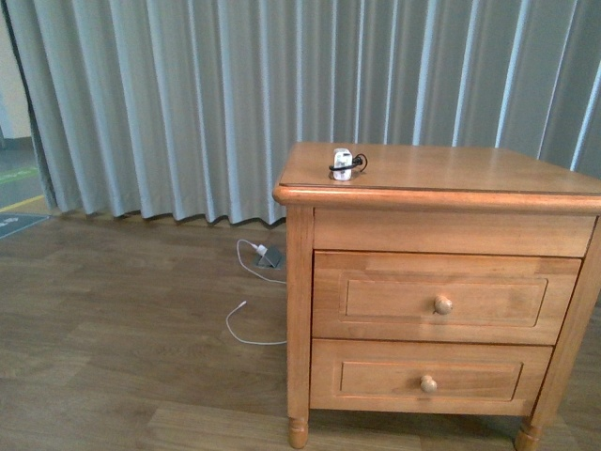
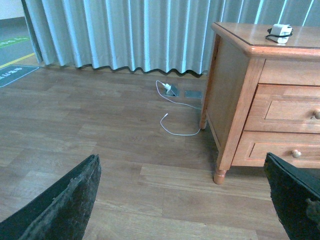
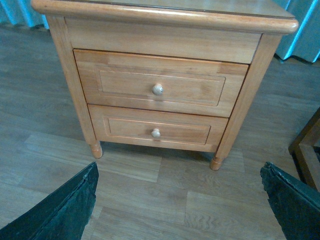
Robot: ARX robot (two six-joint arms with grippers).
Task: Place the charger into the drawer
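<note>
The charger point(image 1: 343, 164), a small white plug block wound with thin black cable, sits on the nightstand top point(image 1: 451, 169) near its left front corner; it also shows in the left wrist view point(image 2: 280, 31). The drawer point(image 1: 443, 297) is the upper one, shut, with a round knob point(image 1: 442, 304); the right wrist view faces it point(image 3: 157, 84). My left gripper point(image 2: 185, 200) is open above the floor, left of the nightstand and well away from it. My right gripper point(image 3: 180, 202) is open over the floor in front of the drawers. Neither arm shows in the front view.
The lower drawer point(image 1: 429, 378) is shut. A grey adapter point(image 1: 270, 256) with a long white cable point(image 1: 246, 329) lies on the wooden floor by the curtain point(image 1: 235, 94). A dark wooden frame point(image 3: 306, 150) stands at the edge of the right wrist view.
</note>
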